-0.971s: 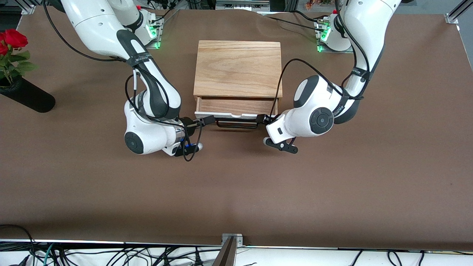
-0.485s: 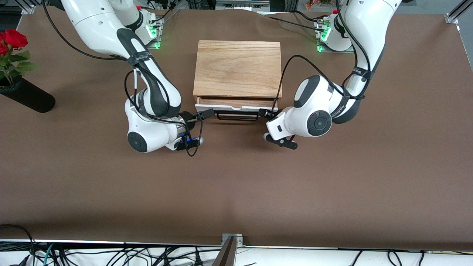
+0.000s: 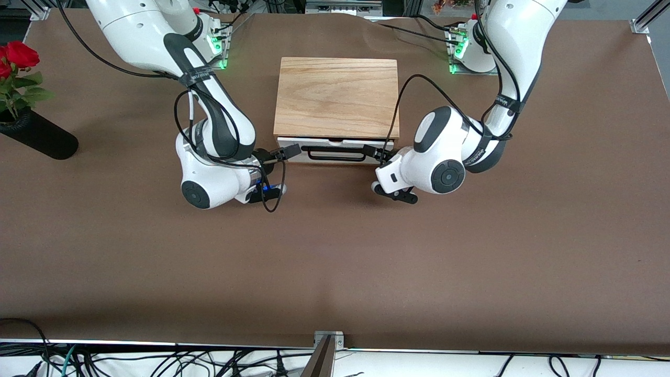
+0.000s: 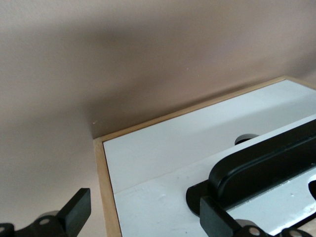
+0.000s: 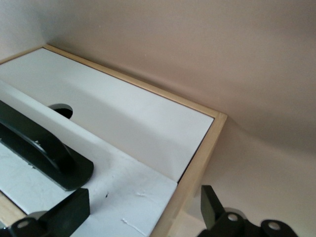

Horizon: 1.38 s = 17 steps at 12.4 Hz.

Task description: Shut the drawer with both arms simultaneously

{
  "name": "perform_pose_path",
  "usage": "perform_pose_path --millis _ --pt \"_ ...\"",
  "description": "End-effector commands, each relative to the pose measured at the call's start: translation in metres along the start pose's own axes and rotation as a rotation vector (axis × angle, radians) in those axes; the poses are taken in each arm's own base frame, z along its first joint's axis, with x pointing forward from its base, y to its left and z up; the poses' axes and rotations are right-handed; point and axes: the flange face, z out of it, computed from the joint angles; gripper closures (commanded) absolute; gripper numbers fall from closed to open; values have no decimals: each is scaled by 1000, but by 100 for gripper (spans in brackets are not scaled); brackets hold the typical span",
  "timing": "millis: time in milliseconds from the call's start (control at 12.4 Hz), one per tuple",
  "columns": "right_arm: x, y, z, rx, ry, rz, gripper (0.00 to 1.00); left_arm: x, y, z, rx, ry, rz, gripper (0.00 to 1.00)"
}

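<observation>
A brown matte tabletop (image 3: 335,262) is spreading across the whole scene. At the right arm's end of it, a black cylindrical vase (image 3: 39,137) is lying tilted, holding red roses with green leaves (image 3: 15,73). Along the table's nearest edge, a tangle of black cables (image 3: 157,361) is trailing, and a small grey metal bracket (image 3: 328,339) is sitting at that edge's middle.

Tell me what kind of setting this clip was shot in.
Most likely a robotics lab bench: two Franka arms bolted along a brown-covered table, aluminium framing at the corners, loose cables along the edge, and an oak drawer box as a prop.
</observation>
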Motion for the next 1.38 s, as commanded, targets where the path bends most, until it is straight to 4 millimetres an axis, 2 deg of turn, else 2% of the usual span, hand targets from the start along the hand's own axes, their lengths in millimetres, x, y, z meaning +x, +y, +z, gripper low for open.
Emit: perform_pose_path --millis 0,324,485,647,809,890,1051,1213,1294 --pt "-25 10 17 -8 -86 7 0 -18 0 2 -6 -58 -6 0" --pt "-25 10 12 -6 -80 6 0 -27 0 -4 -1 -99 -5 0" --pt "-20 14 -15 10 -27 4 0 -28 -1 -12 0 -89 -1 0" --pt "-12 23 -45 32 41 9 0 -26 -9 -31 9 -53 -2 0" --pt "-7 29 -83 38 128 3 0 -23 -11 -70 71 29 25 0" --pt "-8 31 -103 38 167 -1 0 -20 -14 -96 105 83 33 0" --pt "-8 53 -148 -53 283 2 0 -18 -30 -145 107 176 20 0" --pt "-22 62 -193 -142 371 -56 0 -21 -53 -180 154 240 -5 0" --pt "-35 61 -218 -160 418 -73 0 -26 -57 -199 232 282 0 0"
